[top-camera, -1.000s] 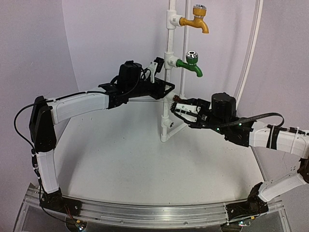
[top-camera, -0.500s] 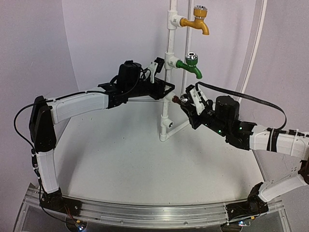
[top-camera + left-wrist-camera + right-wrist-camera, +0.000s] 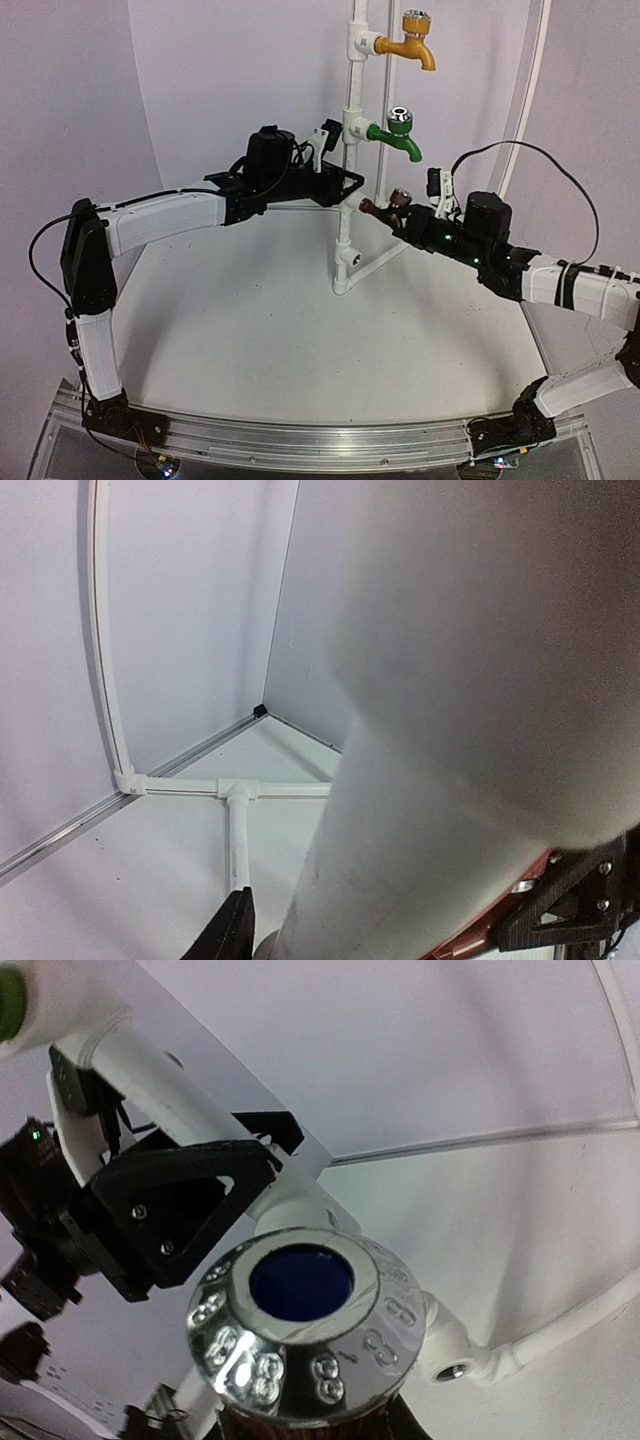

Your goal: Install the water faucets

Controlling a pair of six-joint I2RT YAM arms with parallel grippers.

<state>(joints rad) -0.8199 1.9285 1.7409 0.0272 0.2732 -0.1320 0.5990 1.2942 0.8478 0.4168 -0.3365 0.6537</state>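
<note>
The dark brown faucet (image 3: 385,208) sticks out sideways from the lower socket of the white pipe stand (image 3: 351,90), its silver cap (image 3: 402,197) facing up. My right gripper (image 3: 408,218) is shut on it from the right. In the right wrist view the silver cap (image 3: 305,1325) with its blue centre fills the middle, and my right gripper (image 3: 310,1428) is mostly hidden under it. The green faucet (image 3: 398,135) sits in the socket above. My left gripper (image 3: 338,160) is shut on the stand's upright; in the left wrist view that pipe (image 3: 450,730) is a white blur beside one black finger (image 3: 232,930).
A yellow-orange faucet (image 3: 413,45) sits in the top socket. The stand's base pipes (image 3: 360,265) spread over the table, also seen as a T-joint (image 3: 240,790). An open side socket (image 3: 455,1370) shows beside the cap. White curved walls close in behind.
My right wrist has rolled round with the brown faucet, so its cap now faces up and the cable loops higher. The left arm has not moved.
</note>
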